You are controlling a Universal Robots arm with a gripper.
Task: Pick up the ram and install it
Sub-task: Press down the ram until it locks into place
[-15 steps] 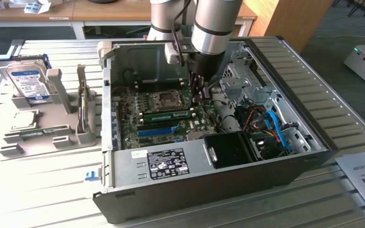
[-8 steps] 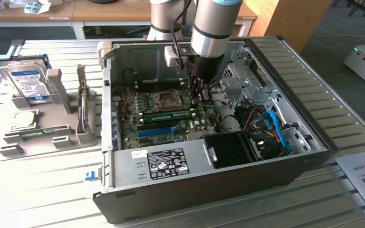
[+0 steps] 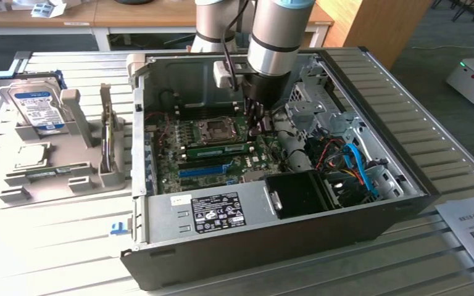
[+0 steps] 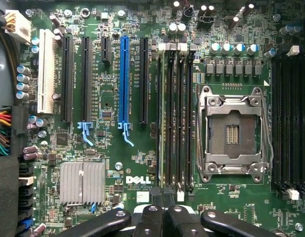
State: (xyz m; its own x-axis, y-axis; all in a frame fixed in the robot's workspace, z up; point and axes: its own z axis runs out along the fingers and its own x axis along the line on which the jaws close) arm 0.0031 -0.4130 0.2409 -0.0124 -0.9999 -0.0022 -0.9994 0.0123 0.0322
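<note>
1. I see my gripper (image 3: 258,120) lowered inside the open computer case (image 3: 385,203), just above the motherboard (image 3: 220,163); in the wrist view its black fingers (image 4: 159,219) are clenched together with nothing between them.
2. The ram (image 3: 219,150) lies seated in a slot on the motherboard, a green stick just beyond the long blue slot (image 3: 202,171) and near the CPU socket (image 3: 217,128); in the wrist view I see it edge-on (image 4: 162,113) in the bank of dark slots beside the socket (image 4: 233,129), straight ahead of the fingertips.
3. Outside the case, toward the exterior view's left, a grey holder (image 3: 72,176) carries a silver hard drive (image 3: 37,110) standing upright; another green stick (image 3: 49,172) lies flat on it, well apart from the gripper.
</note>
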